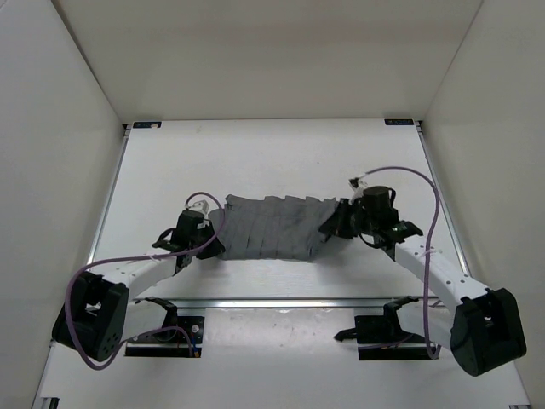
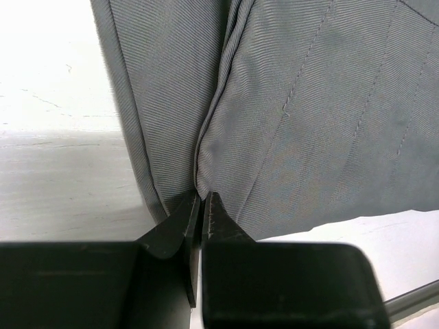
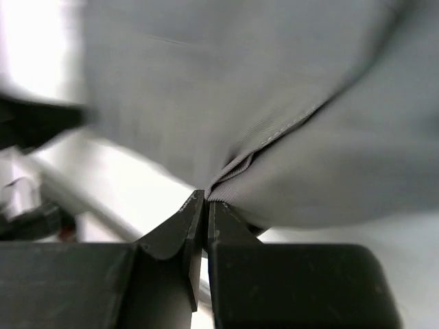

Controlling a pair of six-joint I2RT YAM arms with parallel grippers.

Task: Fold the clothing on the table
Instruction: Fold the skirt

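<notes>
The left arm's base (image 1: 92,315) and the right arm's base (image 1: 487,331) lie nearest the overhead camera, on the near side of the clothing (image 1: 272,226). Under the clothing is the table (image 1: 255,153), the largest thing here. The clothing is a dark grey pleated skirt, spread almost flat. Its long axis runs from left to right, across the 2 arms.

The left gripper (image 2: 201,199) is at the left end of the clothing, towards the near corner. Its jaws are pinched together on a fold of the fabric edge. The right gripper (image 3: 206,199) is at the right end of the clothing. Its view is blurred, but its jaws are also pressed together, and a stitched edge of the fabric goes in between the tips.

So each arm is nearer to its own end, and the whole length of the clothing lies between the 2 grippers. I think the fold depends on this: the left end must stay held in place while the right end moves, otherwise the thin fabric may twist or sag in the middle.
</notes>
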